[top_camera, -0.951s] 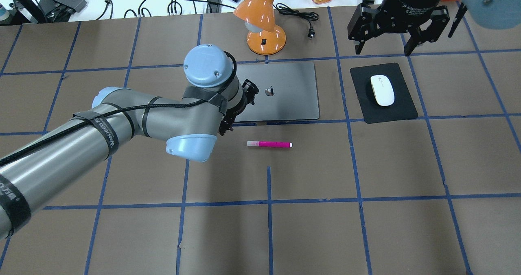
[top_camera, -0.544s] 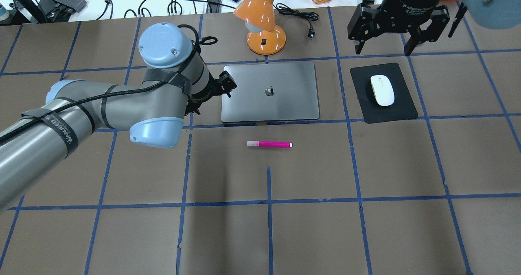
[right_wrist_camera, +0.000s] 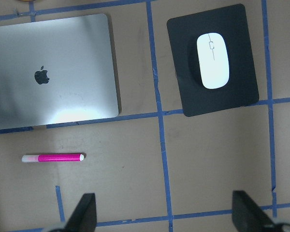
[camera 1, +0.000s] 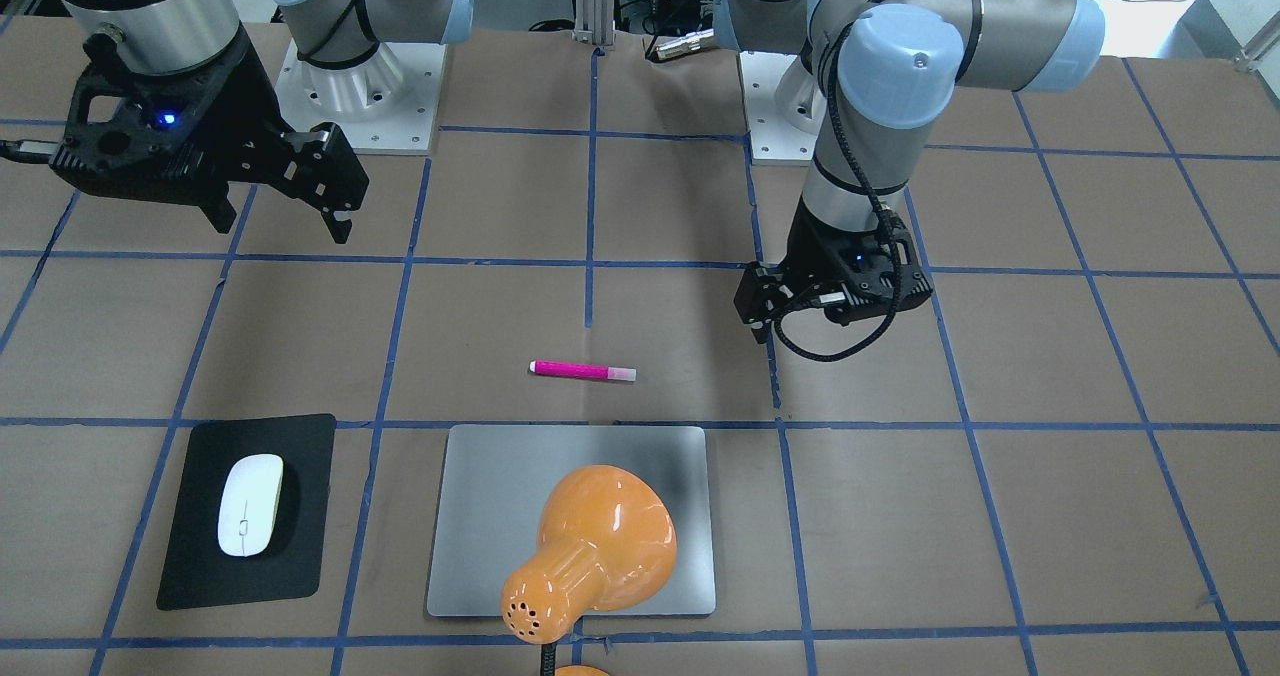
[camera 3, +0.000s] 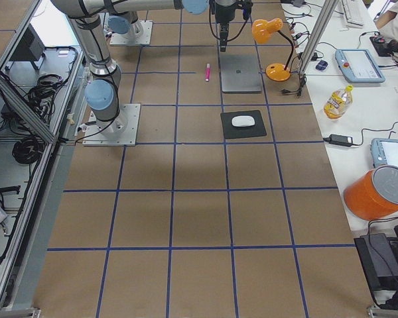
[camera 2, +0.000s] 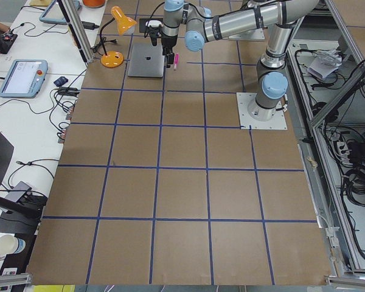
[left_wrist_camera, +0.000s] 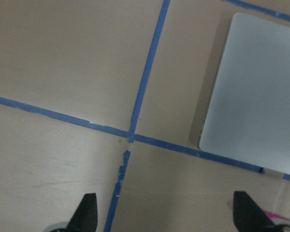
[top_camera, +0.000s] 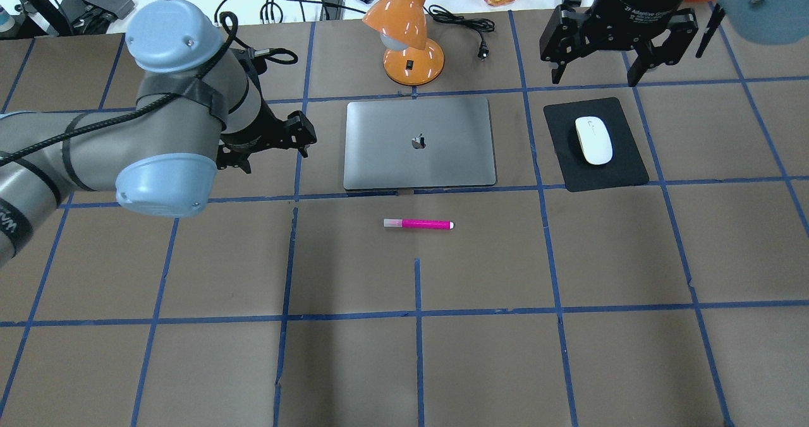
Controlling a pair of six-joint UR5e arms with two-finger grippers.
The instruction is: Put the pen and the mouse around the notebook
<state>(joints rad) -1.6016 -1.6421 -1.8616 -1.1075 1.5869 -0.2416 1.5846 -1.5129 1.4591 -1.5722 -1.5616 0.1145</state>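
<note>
The magenta pen (top_camera: 418, 223) lies flat on the table just in front of the silver-grey notebook (top_camera: 419, 143). To the notebook's right, the white mouse (top_camera: 593, 139) rests on a black pad (top_camera: 622, 162). My left gripper (top_camera: 275, 152) hangs open and empty beside the notebook's left edge. Its wrist view shows the notebook's corner (left_wrist_camera: 261, 96) and bare table between the fingertips (left_wrist_camera: 87, 215). My right gripper (top_camera: 595, 76) is open and empty, high above the table behind the mouse. Its wrist view looks down on the pen (right_wrist_camera: 52, 157), the mouse (right_wrist_camera: 212, 60) and the notebook (right_wrist_camera: 53, 77).
An orange desk lamp (top_camera: 404, 29) stands right behind the notebook, its head leaning over the notebook's far edge. Cables, a bottle and other gear lie on the white bench beyond the table. Blue tape lines grid the brown table.
My left arm has swung left and back, from over the notebook's left part to beside its left edge. The pen, mouse, notebook and right gripper have not moved.
</note>
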